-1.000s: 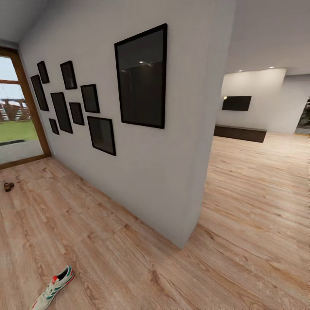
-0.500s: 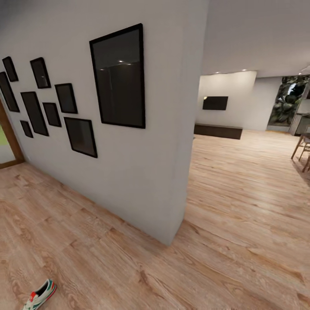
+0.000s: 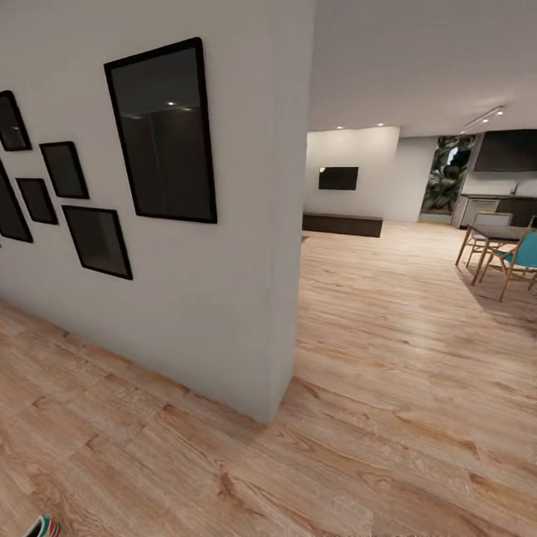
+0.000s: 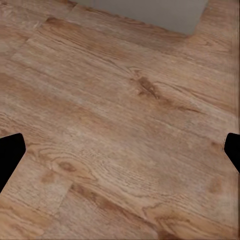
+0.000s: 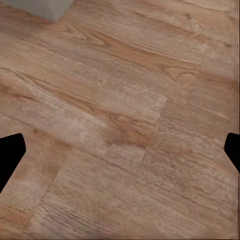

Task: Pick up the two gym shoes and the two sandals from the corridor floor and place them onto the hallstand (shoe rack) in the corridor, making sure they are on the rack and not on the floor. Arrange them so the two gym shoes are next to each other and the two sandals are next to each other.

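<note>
Corridor floor (image 3: 186,462) of wood planks runs beside a white wall (image 3: 224,313) hung with dark picture frames (image 3: 162,134). One gym shoe (image 3: 42,528) lies at the lower left edge of my head view, cut off by it. My left tool (image 4: 120,155) and right tool (image 5: 120,155) hang over bare planks, fingers spread wide, holding nothing. I judge the task barely begun: no shoe is carried, and all four shoes remain to be racked.

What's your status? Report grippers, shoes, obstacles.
Both grippers open, empty, over bare corridor floor. One gym shoe just in the head view's bottom-left corner, on the floor. Wall corner directly ahead.
</note>
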You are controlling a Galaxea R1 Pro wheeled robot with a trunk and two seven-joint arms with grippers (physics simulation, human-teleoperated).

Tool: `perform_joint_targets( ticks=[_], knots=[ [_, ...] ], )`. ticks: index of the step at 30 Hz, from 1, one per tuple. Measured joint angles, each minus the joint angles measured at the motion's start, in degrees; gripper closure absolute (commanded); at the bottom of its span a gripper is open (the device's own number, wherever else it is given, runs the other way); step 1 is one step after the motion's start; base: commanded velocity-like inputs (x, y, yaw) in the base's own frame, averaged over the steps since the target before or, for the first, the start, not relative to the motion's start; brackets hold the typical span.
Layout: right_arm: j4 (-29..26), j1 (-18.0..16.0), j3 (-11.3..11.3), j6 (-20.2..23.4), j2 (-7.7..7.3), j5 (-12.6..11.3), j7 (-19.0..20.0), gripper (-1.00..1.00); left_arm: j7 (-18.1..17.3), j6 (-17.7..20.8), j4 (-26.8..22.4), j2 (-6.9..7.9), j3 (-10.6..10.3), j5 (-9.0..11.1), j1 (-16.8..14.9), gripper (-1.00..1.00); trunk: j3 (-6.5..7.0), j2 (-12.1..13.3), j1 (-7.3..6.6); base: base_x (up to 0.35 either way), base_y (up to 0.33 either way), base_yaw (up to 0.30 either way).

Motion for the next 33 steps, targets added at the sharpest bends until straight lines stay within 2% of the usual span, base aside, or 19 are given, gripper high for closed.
perform_joint_targets(
  ticks=[7, 8, 15, 33],
  knots=[
    [0.0, 0.0, -0.03, 0.0, 0.0, -0.29, 0.0, -1.0, 0.01, -0.04, 0.01, 0.02, 0.02, 0.0, 0.0, -1.0, 0.0, 0.0, 0.0, 0.0, -0.122, -0.268],
    [-0.01, 0.01, -0.06, 0.0, 0.0, -1.06, 0.0, -1.0, 0.01, -0.07, 0.02, 0.06, 0.01, 0.0, 0.01, -1.0, 0.0, 0.0, 0.0, 0.0, -0.246, -0.268],
    [-0.01, 0.01, -0.11, 0.01, 0.01, -2.53, 0.0, -1.0, 0.01, -0.09, 0.02, 0.05, -0.03, 0.0, 0.0, -1.0, 0.0, 0.0, 0.0, 0.0, -0.259, -0.268],
    [-0.01, 0.01, -0.13, 0.01, 0.01, -2.93, 0.0, -1.0, 0.01, -0.09, 0.02, 0.08, 0.01, 0.0, 0.0, -1.0, 0.0, 0.0, 0.01, -0.022, -0.268, -0.268]
  ],
)
